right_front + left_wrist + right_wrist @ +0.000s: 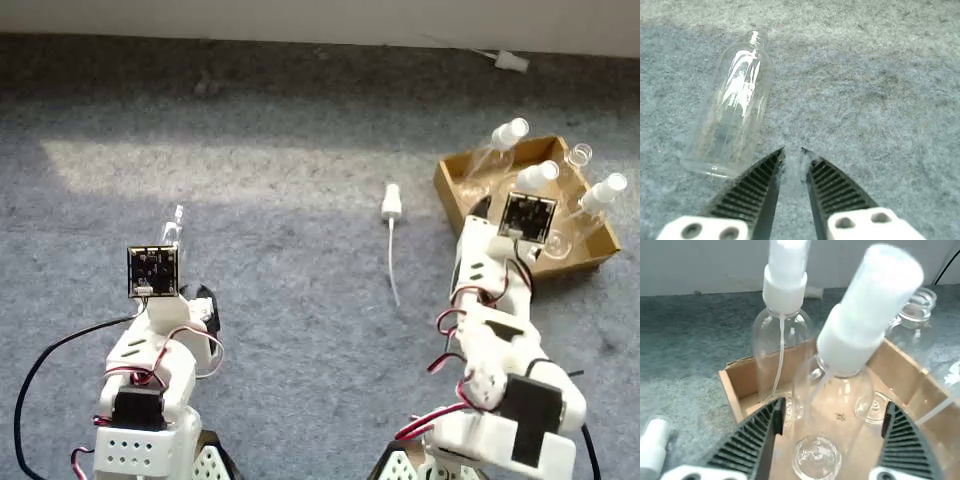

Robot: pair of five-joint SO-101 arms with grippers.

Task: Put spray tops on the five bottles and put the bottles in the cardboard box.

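Observation:
A clear bottle (732, 105) with no top lies on its side on the carpet, just ahead of my left gripper (792, 152) and a little to one side. The gripper's fingers are nearly together with nothing between them. In the high view this bottle (172, 228) lies beyond the left arm. A loose spray top (391, 204) with its tube lies mid-carpet. The cardboard box (452, 192) holds three capped bottles and one uncapped bottle (578, 155). My right gripper (835, 405) is open inside the box, its fingers either side of a tilted capped bottle (840, 385).
Another capped bottle (782, 335) and the uncapped bottle (915, 320) stand behind the tilted one, inside the box wall (735, 385). The loose spray top (652, 445) lies outside the box. Grey carpet stretches between the arms. A white wall runs along the far edge.

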